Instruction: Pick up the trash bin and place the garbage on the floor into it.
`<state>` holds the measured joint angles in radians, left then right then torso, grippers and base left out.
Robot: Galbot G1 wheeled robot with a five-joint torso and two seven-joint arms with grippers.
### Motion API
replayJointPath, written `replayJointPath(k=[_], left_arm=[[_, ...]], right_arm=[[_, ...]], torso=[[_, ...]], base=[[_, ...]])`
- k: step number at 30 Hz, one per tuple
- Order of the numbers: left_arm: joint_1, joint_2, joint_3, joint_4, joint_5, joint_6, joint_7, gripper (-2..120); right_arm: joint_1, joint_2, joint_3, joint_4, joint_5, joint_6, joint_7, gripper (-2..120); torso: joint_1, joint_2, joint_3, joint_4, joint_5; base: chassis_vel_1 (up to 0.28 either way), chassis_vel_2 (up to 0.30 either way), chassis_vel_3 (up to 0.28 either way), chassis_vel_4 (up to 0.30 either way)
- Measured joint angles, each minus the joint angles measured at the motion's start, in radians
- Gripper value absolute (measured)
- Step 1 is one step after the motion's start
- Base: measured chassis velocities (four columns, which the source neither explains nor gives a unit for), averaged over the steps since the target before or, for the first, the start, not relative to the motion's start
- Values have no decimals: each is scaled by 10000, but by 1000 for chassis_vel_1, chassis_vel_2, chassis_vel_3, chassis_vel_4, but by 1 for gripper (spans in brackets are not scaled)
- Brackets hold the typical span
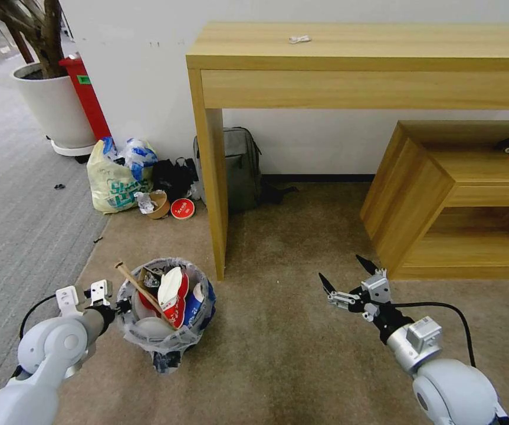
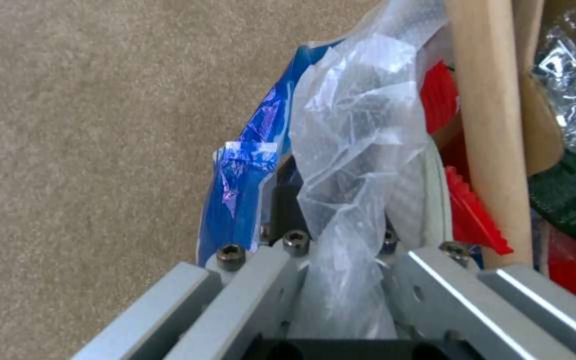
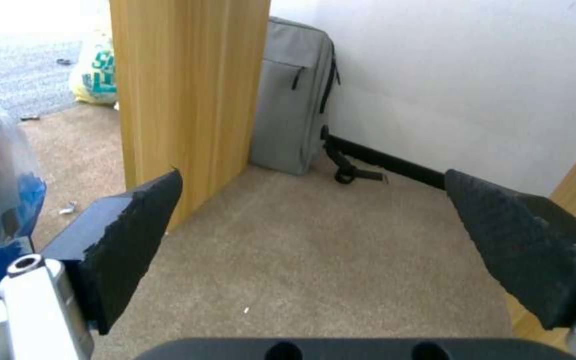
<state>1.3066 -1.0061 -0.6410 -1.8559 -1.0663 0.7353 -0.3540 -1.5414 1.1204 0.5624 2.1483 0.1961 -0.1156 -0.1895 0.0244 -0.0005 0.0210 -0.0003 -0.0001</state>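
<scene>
Bin, small, round and blue (image 1: 166,319), bagged in crinkly clear plastic, sits packed with litter on the beige carpet (image 1: 278,354), near left. Left gripper (image 1: 125,306) is clamped on its left rim; right gripper (image 1: 348,282) hovers well right, jaws wide apart, empty.

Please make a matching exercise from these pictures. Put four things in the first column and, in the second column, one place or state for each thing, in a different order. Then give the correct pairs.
Column 1
1. trash bin
2. left gripper
3. right gripper
4. grey backpack

Column 2
A. open, holding nothing, above the beige carpet
B. leaning on the wall under the wooden table
C. full of litter, with a wooden stick poking out
D. closed on the bin's rim and plastic liner

Pairs: 1-C, 2-D, 3-A, 4-B
</scene>
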Motion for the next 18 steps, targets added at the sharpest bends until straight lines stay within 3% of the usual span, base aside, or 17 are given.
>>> replayJointPath(k=[18], left_arm=[[-35, -19, 5, 213, -162, 0, -26, 0]], right_arm=[[156, 44, -135, -59, 10, -29, 79, 100]], torso=[[1, 0, 0, 0, 0]], base=[[0, 0, 0, 0]])
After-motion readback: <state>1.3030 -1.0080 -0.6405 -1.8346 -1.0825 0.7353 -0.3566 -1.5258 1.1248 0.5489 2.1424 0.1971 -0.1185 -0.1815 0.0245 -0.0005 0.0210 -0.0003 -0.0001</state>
